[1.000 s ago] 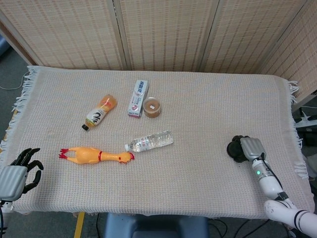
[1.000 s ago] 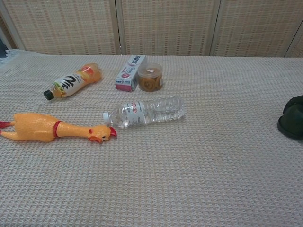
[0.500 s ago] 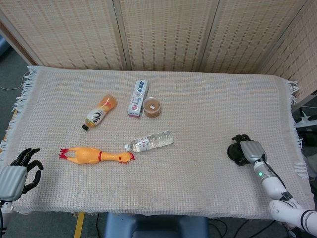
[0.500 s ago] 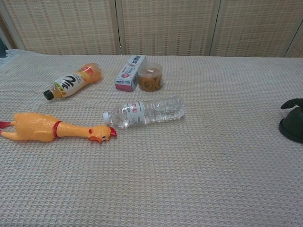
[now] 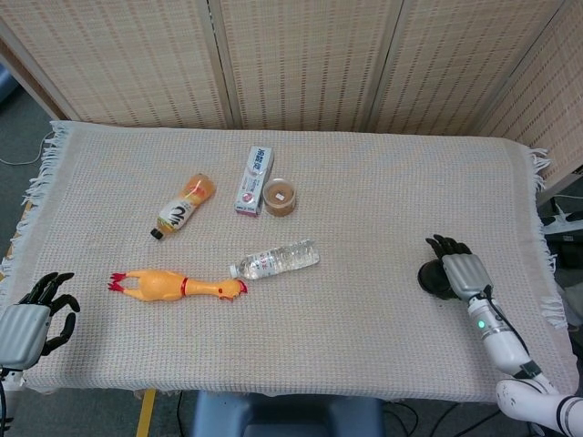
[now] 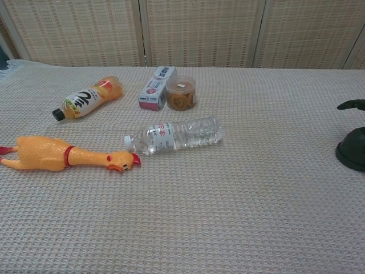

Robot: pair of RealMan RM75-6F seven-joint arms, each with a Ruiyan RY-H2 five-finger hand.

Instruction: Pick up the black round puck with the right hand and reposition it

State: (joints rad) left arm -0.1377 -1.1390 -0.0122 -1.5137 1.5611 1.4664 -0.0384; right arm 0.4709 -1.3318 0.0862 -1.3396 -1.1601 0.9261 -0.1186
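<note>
1. Change on the right side: a second ago the right hand [image 5: 463, 272] was folded down over the puck [image 5: 432, 279], and now its fingers [image 5: 445, 243] have lifted and fanned out, so the puck has been let go.
2. The puck lies flat on the cloth [image 5: 383, 182] near the table's right edge, just beside the right hand and partly under its palm. The chest view catches only part of its dark dome and rim at the frame's right border, with one dark fingertip above it.
3. Right hand's fingers are apart and holding nothing. Whether the palm touches the puck, I cannot tell.
4. The left hand [image 5: 27, 319] sits at the near left corner, fingers spread, nothing in it, same as before.
5. The rest has not stirred: the rubber chicken [image 5: 178, 286] and the water bottle [image 5: 273, 259] nearly nose to cap mid-table, with the juice bottle [image 5: 183, 206], the carton [image 5: 255, 179] and the small jar [image 5: 280, 197] further back.
6. The risk, as I judge it: the puck is domed, so fingers closing from above could slide off its rim and push it along the cloth.
7. It sits close to the right edge, so a push that way could send it off the table.
8. The loose weave could also catch a fingertip and drag the cloth.
</note>
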